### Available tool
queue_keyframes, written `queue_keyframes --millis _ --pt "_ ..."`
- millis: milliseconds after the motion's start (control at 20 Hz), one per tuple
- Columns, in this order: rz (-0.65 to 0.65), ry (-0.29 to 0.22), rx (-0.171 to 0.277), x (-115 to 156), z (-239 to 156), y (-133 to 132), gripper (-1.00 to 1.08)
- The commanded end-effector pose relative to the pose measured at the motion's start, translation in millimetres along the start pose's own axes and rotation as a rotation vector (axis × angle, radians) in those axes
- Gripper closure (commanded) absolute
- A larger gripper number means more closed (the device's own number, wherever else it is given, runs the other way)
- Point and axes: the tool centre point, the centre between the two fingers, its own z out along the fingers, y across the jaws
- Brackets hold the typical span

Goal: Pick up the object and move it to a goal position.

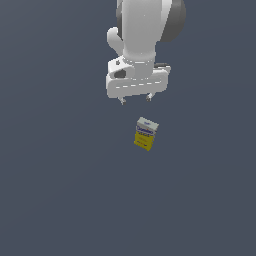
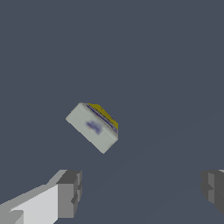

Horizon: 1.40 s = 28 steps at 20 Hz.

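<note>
Pincer (image 1: 135, 100) hanging up there under the white arm (image 1: 142, 30), fingertips just poking out below the broad white hand body, and nothing between them. From the wrist view you get the clearer read: the two grey fingers (image 2: 70, 192) stand wide apart, one at each side of the picture, with bare floor showing in the gap, so the jaws are spread and holding nothing. Down below sits the carton (image 1: 146, 134), standing on the dark grey-blue floor (image 1: 60, 190), clear of the gripper and not touched by it. In the exterior view it lies just under the fingertips and a shade toward the exterior view's right, turned a little so one corner faces the camera. Yellow lower body, white and blue band of print above, pale top. The wrist camera looks down on that pale top face with its blue smudge of print, a strip of yellow showing along one edge; the carton (image 2: 92, 127) sits skewed to the line between the fingers.
</note>
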Motion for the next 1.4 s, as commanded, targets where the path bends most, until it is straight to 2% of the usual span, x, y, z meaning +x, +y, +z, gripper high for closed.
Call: queue_keyframes --millis 0,950,1350 --pt "-0.056 0.001 -0.002 2 6 -3 -0.92" --pt "-0.612 0.012 -0.013 17 67 -35 -0.92" --pt "-0.782 0.016 -0.016 20 85 -45 -0.92"
